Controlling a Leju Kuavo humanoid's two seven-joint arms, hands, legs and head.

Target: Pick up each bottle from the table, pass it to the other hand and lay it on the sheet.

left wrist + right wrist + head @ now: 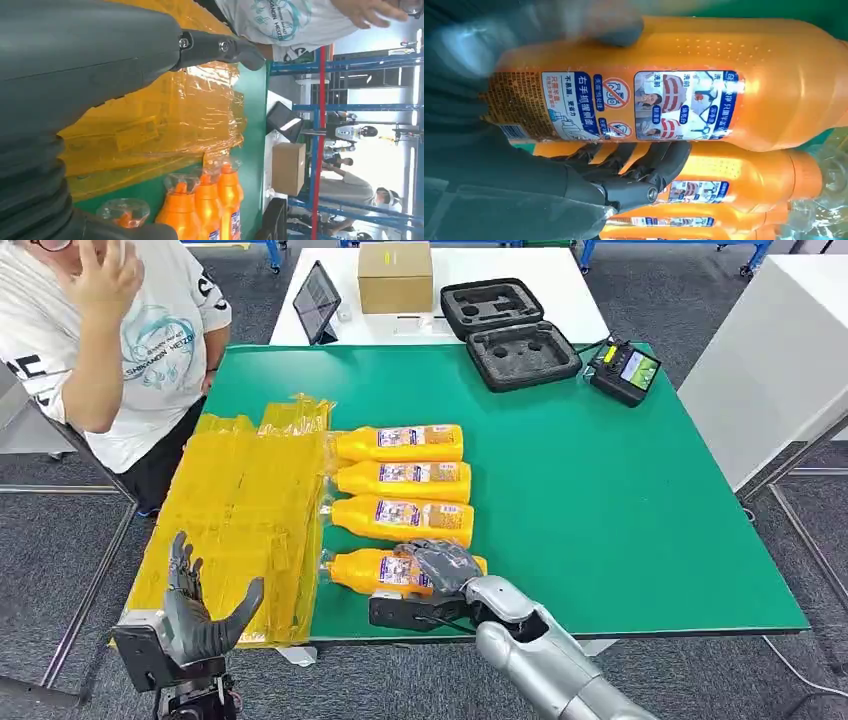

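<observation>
Four orange bottles lie on their sides in a row on the green tabletop (620, 500), caps toward the yellow sheet (240, 510) just to their left. The nearest bottle (365, 570) lies close to the front edge, and the right hand (440, 565) is on it: in the right wrist view the fingers (644, 165) curl around one side of the labelled body and the thumb presses the other, so the bottle is gripped. The head view does not show whether it has left the tabletop. The second bottle (405, 520), third bottle (405, 481) and far bottle (400, 444) lie parallel behind it, each just beside the next, with clear wrap around their caps.

The sheet, crinkled and glossy, covers the left part of the tabletop and reaches its front edge. The left hand (200, 605) hovers over the sheet's near corner, open with the thumb spread and holding nothing.

At the far side of the tabletop lie an open black foam case (510, 335) and a black controller (623, 370). Beyond, on a white table (570, 290), stand a cardboard box (395, 277) and a tablet (316, 302). A person (110, 340) in a white printed T-shirt sits at the far left corner, one hand raised to the head.
</observation>
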